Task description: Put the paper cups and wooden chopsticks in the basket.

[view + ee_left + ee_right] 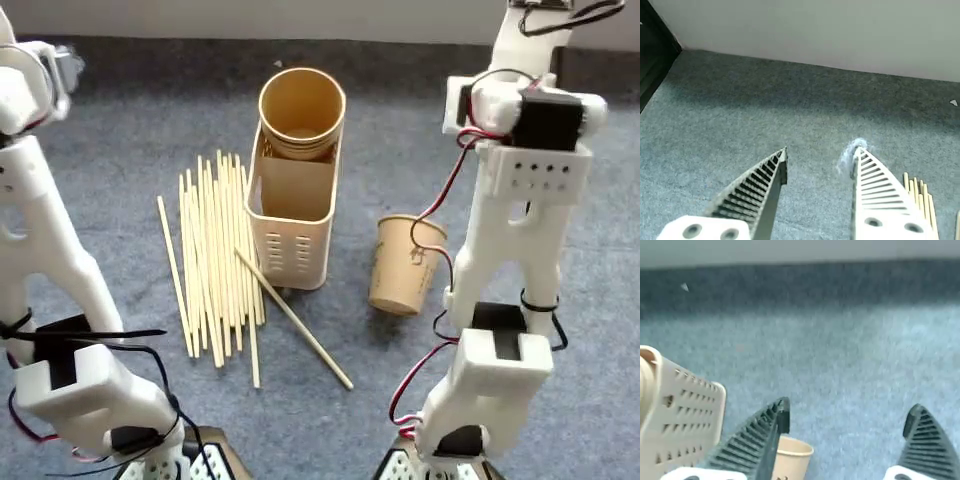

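Print on the paper cup (403, 268) is illegible. Right gripper (850, 405) spread, cup near one finger. Left gripper (821, 149) spread, wooden chopsticks (917, 192) just beside.

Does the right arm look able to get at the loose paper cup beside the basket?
Probably yes: the right tool hangs open close to the cup, nothing lies between them, and the basket stands off to one side.

My table (150, 130) is covered in grey carpet. At the centre of the frame the basket (290, 250) stands on it, with the wooden chopsticks (215, 265) lying flat just to its left and a single chopstick (300, 325) slanting toward lower centre. A paper cup (405, 265) lies right of centre, near the basket but apart from it.
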